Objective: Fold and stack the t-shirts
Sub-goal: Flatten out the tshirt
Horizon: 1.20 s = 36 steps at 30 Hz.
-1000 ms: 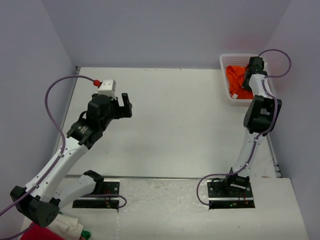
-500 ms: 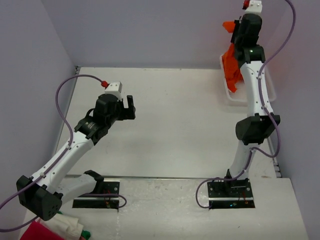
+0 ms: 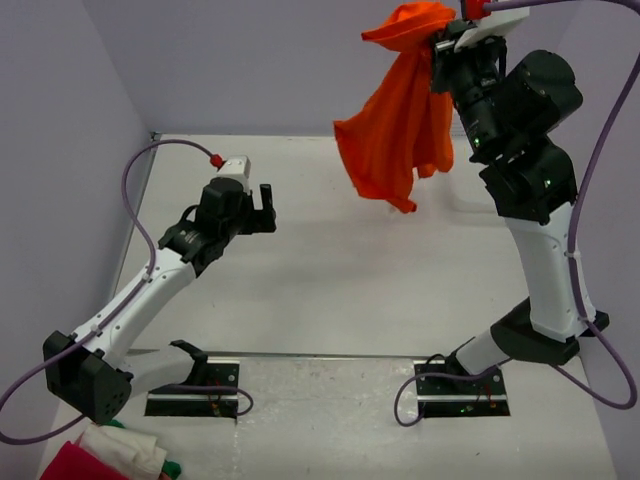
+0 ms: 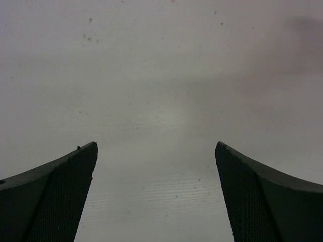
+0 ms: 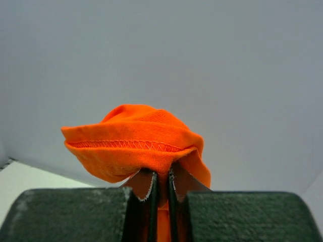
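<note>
One bright orange t-shirt (image 3: 395, 130) hangs in the air over the back right of the table, bunched at the top and drooping in long folds. My right gripper (image 3: 437, 45) is raised high and shut on its top edge. In the right wrist view the fingers (image 5: 161, 176) pinch a fold of orange cloth (image 5: 136, 138) with a stitched hem. My left gripper (image 3: 262, 210) hovers over the left middle of the table, open. Between its fingers (image 4: 156, 145) the left wrist view shows only bare tabletop.
The white table (image 3: 330, 280) is closed in by grey walls at the left, back and right. A red, white and green cloth pile (image 3: 110, 455) lies at the near left corner beside the left arm's base. The raised right arm covers the back right corner.
The right arm has risen from the basket at the back right, pulling the orange t-shirt up and leftward until it hangs free. The left gripper has drifted slightly right, still open.
</note>
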Each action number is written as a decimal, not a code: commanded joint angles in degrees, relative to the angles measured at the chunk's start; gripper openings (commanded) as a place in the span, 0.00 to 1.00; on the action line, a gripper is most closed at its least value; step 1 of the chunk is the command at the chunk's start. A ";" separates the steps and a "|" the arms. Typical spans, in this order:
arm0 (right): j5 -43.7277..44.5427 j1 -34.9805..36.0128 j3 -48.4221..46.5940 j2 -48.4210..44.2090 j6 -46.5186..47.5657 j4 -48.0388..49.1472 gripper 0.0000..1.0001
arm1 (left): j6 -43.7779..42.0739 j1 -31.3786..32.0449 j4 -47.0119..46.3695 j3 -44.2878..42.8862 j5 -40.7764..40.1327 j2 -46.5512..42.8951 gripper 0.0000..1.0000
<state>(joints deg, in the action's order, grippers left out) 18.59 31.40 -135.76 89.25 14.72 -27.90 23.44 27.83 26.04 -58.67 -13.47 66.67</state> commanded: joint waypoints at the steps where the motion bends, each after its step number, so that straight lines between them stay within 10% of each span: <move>1: 1.54 4.97 0.50 -2.24 3.47 -0.74 0.00 | 0.99 0.29 1.38 -2.67 0.47 -3.56 0.98; 11: -2.33 8.59 11.93 -7.60 -4.00 -5.66 0.00 | 5.63 0.20 -14.33 6.98 34.07 -9.81 1.00; 18: 0.92 9.65 9.56 -8.13 -4.18 -8.48 0.00 | 25.31 0.03 -56.99 21.39 56.43 -10.17 0.96; 22: 3.20 9.74 1.93 -6.11 -2.25 -11.91 0.00 | 28.69 0.11 -60.43 21.42 58.92 -8.49 0.79; 36: 2.77 12.54 -1.26 -5.05 -3.82 -14.55 0.00 | 29.29 0.73 -69.81 18.17 61.55 7.04 0.88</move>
<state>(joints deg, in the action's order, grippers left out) 20.64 42.50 -134.30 84.33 11.16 -43.31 51.59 27.97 -38.09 -36.97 46.06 70.30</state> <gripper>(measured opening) 0.035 0.878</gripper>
